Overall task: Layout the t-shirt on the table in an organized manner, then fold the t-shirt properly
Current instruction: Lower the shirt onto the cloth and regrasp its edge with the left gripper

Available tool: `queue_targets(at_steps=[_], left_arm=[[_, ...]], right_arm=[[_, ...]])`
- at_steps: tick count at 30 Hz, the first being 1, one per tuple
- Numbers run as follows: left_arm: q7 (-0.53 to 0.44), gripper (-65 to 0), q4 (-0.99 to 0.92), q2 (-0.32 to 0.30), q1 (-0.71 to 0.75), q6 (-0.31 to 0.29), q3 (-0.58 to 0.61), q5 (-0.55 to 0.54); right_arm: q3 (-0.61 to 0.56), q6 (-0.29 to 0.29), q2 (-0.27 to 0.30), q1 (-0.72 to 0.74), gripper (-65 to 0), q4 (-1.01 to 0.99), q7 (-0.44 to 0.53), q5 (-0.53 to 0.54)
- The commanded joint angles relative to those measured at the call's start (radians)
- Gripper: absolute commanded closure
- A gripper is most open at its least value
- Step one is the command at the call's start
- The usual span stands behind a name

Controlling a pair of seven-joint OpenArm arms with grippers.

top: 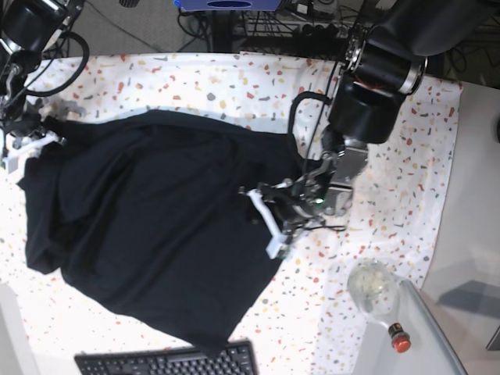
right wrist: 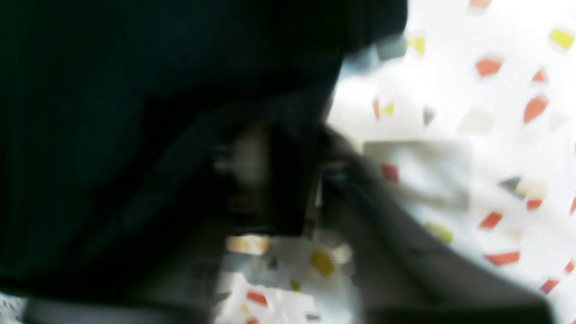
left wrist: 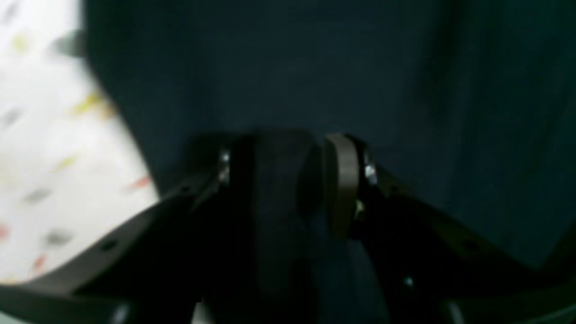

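Note:
The black t-shirt [top: 156,226] lies loosely spread and creased over the speckled white table [top: 391,156]. At the shirt's right edge, my left gripper [top: 273,215] meets the cloth. The left wrist view shows that gripper [left wrist: 317,153] with its pads part open and dark t-shirt [left wrist: 315,67] fabric behind them, the table [left wrist: 36,157] to the left. My right gripper [top: 31,137] sits at the shirt's far left corner. The right wrist view is blurred: the gripper [right wrist: 292,171] is still part open, closing, the t-shirt [right wrist: 135,90] draped over it, the table [right wrist: 472,112] beside.
A black keyboard [top: 168,361] lies at the table's front edge, just below the shirt's hem. A clear bottle [top: 375,289] with a red cap [top: 398,340] lies at the front right, near a grey surface [top: 476,234] beyond the cloth's edge.

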Motion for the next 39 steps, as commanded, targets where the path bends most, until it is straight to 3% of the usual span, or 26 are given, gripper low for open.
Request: queue_targets(at_steps=[1, 5, 11, 15, 20, 25, 28, 30, 33, 35, 39], left_arm=[[0.026, -25.0, 0.040, -0.021, 0.020, 0.020, -0.028, 0.026], [0.026, -25.0, 0.219, -0.071, 0.158, 0.020, -0.089, 0.052], [0.026, -25.0, 0.386, -0.080, 0.304, 0.020, -0.171, 0.105], [0.035, -25.0, 0.440, -0.076, 0.339, 0.020, -0.203, 0.128], [0.178, -25.0, 0.537, -0.079, 0.333, 0.020, -0.206, 0.123], [0.236, -25.0, 0.681, -0.080, 0.333, 0.020, -0.208, 0.123], [0.268, -25.0, 0.721, -0.073, 0.319, 0.020, -0.198, 0.123], [0.287, -25.0, 0.721, -0.037, 0.315, 0.020, -0.194, 0.123], [0.291, -25.0, 0.716, 0.022, 0.341, 0.020, -0.191, 0.132], [0.285, -25.0, 0.699, 0.044, 0.361, 0.020, -0.185, 0.134], [0.282, -25.0, 0.601, 0.039, 0.365, 0.020, -0.163, 0.134]], right_arm=[[0.007, 0.006, 0.029, -0.021, 0.0, 0.043, -0.049, -0.011], [0.048, 0.006, 0.029, -0.103, 0.0, 0.215, -0.146, -0.009], [0.081, 0.006, -0.048, -0.193, 0.0, 0.467, -0.281, -0.011], [0.073, 0.006, -0.088, -0.202, 0.0, 0.531, -0.372, -0.014], [0.078, -0.002, -0.091, -0.181, 0.0, 0.502, -0.471, -0.015], [0.068, -0.002, -0.086, -0.236, 0.0, 0.635, -0.481, -0.018], [0.068, 0.002, -0.088, -0.264, -17.4, 0.732, -0.471, -0.017], [0.070, 0.000, -0.088, -0.265, -27.6, 0.769, -0.401, -0.017], [0.070, -0.002, -0.080, -0.245, -29.4, 0.775, -0.301, -0.018], [0.070, -0.002, -0.069, -0.208, -30.0, 0.773, -0.296, -0.020], [0.018, -0.002, 0.014, -0.075, -33.2, 0.623, -0.272, -0.020]])
